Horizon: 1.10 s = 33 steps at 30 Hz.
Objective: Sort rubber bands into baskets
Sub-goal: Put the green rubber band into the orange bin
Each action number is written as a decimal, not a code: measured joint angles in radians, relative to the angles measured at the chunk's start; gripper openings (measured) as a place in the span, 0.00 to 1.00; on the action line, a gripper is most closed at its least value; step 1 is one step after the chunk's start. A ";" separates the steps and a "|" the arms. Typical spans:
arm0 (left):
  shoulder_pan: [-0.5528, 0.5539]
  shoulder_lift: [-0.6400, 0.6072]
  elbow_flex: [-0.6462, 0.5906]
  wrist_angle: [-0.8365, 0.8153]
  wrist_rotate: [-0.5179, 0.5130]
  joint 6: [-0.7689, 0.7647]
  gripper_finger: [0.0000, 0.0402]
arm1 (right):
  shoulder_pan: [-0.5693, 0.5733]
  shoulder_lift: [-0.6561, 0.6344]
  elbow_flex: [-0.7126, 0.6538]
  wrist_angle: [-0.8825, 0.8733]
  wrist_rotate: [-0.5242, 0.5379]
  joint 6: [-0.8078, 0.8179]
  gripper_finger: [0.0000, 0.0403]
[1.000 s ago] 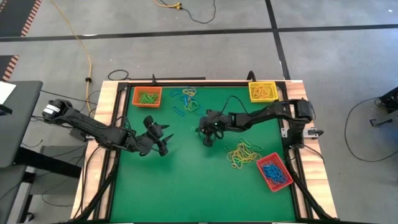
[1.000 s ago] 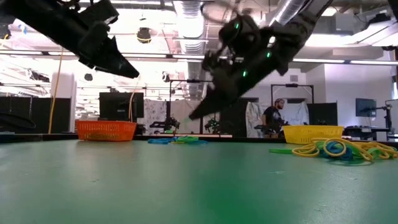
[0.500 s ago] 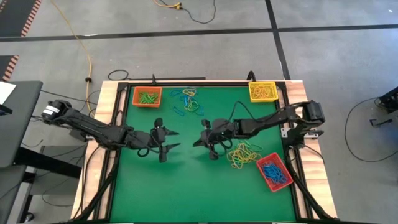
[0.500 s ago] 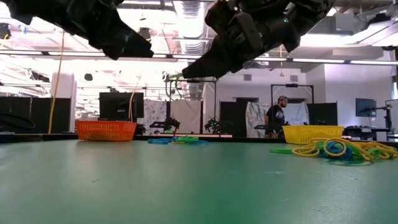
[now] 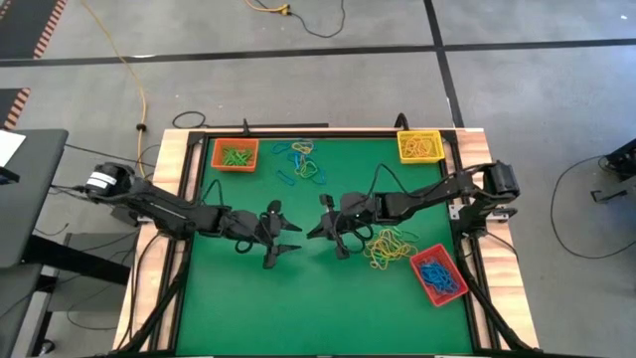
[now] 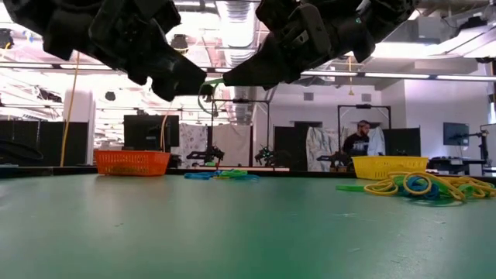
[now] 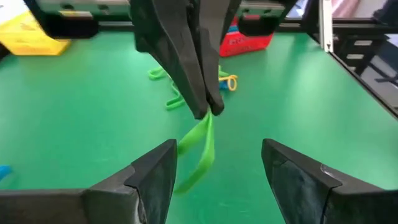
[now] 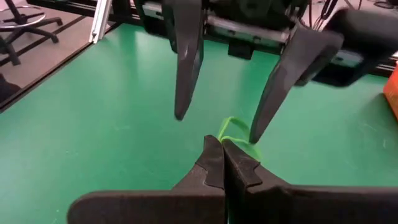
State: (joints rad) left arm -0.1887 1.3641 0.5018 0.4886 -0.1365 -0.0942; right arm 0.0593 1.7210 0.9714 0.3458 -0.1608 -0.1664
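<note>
two grippers meet above the middle of the green bench (image 5: 298,298). the right gripper (image 5: 310,233) has its fingers clamped on a green rubber band (image 7: 198,149); the left gripper (image 5: 289,229), at its 9 o'clock, has its fingers apart around the band's free end.

- The bench (image 5: 298,298) is covered in matt green cloth-like mat, framed by pale wood.
- The baskets (image 5: 236,155) are seen as perforated plastic.
- The fingers (image 7: 155,180) appear as smooth matt dark plastic.
</note>
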 joint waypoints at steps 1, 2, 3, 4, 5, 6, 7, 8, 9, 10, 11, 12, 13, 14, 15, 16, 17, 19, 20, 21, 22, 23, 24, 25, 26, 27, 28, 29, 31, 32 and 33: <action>0.006 0.011 0.000 0.012 0.007 0.000 0.56 | 0.000 0.000 0.000 0.001 0.000 0.000 0.04; 0.011 0.021 0.000 0.023 0.007 0.000 0.56 | 0.000 0.000 0.000 0.000 0.000 0.000 0.04; 0.016 0.030 0.000 0.029 0.002 0.000 0.56 | 0.000 0.000 0.000 0.000 0.000 0.000 0.04; 0.021 0.037 0.000 0.029 -0.001 0.001 0.56 | 0.000 0.000 0.000 0.000 0.000 0.000 0.04; 0.026 0.043 0.000 0.028 -0.009 0.004 0.55 | 0.000 0.000 0.000 0.000 0.000 0.000 0.04; 0.030 0.046 0.003 0.023 -0.021 0.004 0.54 | 0.000 0.000 0.000 0.000 0.000 0.000 0.04; 0.032 0.046 0.006 0.020 -0.032 0.005 0.53 | 0.000 0.000 0.000 0.000 0.000 0.000 0.04; 0.035 0.046 0.009 0.021 -0.039 0.011 0.51 | 0.000 0.000 0.000 0.000 0.000 0.000 0.04; 0.035 0.045 0.012 0.021 -0.046 0.024 0.49 | 0.000 0.000 0.001 -0.001 0.000 0.000 0.04; 0.034 0.045 0.015 0.021 -0.053 0.037 0.46 | -0.001 0.000 0.001 -0.001 0.000 0.000 0.04; 0.034 0.045 0.018 0.019 -0.059 0.051 0.43 | -0.001 0.000 0.001 -0.001 0.000 0.000 0.04; 0.034 0.045 0.022 0.018 -0.059 0.062 0.39 | -0.001 0.000 0.001 -0.001 0.000 0.000 0.04; 0.034 0.045 0.025 0.018 -0.059 0.072 0.35 | -0.001 0.000 0.001 -0.003 0.000 0.000 0.04; 0.034 0.044 0.027 0.019 -0.060 0.084 0.31 | -0.001 0.000 0.001 -0.005 0.000 0.000 0.04; 0.034 0.044 0.027 0.018 -0.060 0.093 0.27 | -0.001 0.000 0.001 -0.006 0.000 0.000 0.04; 0.034 0.044 0.027 0.016 -0.060 0.100 0.22 | -0.001 0.000 0.001 -0.008 0.000 0.000 0.04; 0.034 0.044 0.027 0.013 -0.060 0.104 0.17 | -0.003 0.000 0.001 -0.011 0.000 0.000 0.04; 0.034 0.044 0.027 0.006 -0.060 0.109 0.09 | -0.005 0.000 0.001 -0.015 0.001 0.000 0.04; 0.034 0.044 0.027 -0.001 -0.060 0.109 0.05 | -0.007 0.000 0.001 -0.018 0.001 0.000 0.04; 0.034 0.044 0.027 -0.012 -0.058 0.109 0.02 | -0.010 0.000 0.001 -0.018 0.001 0.000 0.04; 0.034 0.044 0.027 -0.022 -0.055 0.109 0.02 | -0.010 0.000 0.001 -0.018 0.001 0.000 0.04; 0.034 0.044 0.027 -0.030 -0.055 0.109 0.02 | -0.010 0.000 0.001 -0.018 0.001 0.000 0.04; 0.034 0.044 0.027 -0.035 -0.055 0.109 0.02 | -0.010 0.000 0.001 -0.018 0.002 0.000 0.04; 0.033 0.044 0.027 -0.037 -0.055 0.109 0.01 | -0.010 0.000 0.001 -0.017 0.003 0.000 0.04; 0.032 0.044 0.027 -0.037 -0.055 0.108 0.01 | -0.010 0.000 0.001 -0.017 0.004 0.000 0.04; 0.031 0.044 0.027 -0.036 -0.055 0.108 0.00 | -0.010 0.000 0.001 -0.017 0.004 0.000 0.04; 0.031 0.044 0.027 -0.036 -0.055 0.109 0.00 | -0.010 0.000 0.001 -0.017 0.004 0.001 0.04; 0.031 0.044 0.027 -0.036 -0.055 0.109 0.00 | -0.010 0.000 0.001 -0.017 0.004 0.007 0.04; 0.031 0.043 0.027 -0.036 -0.056 0.109 0.00 | -0.012 0.000 0.001 -0.017 0.008 0.021 0.06; 0.031 0.043 0.027 -0.036 -0.057 0.113 0.00 | -0.014 0.000 0.001 -0.017 0.018 0.032 0.07; 0.031 0.043 0.027 -0.036 -0.060 0.117 0.00 | -0.015 0.000 0.001 -0.017 0.033 0.044 0.09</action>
State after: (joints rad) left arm -0.1574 1.4067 0.5289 0.4524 -0.1960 0.0225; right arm 0.0438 1.7206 0.9726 0.3290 -0.1273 -0.1221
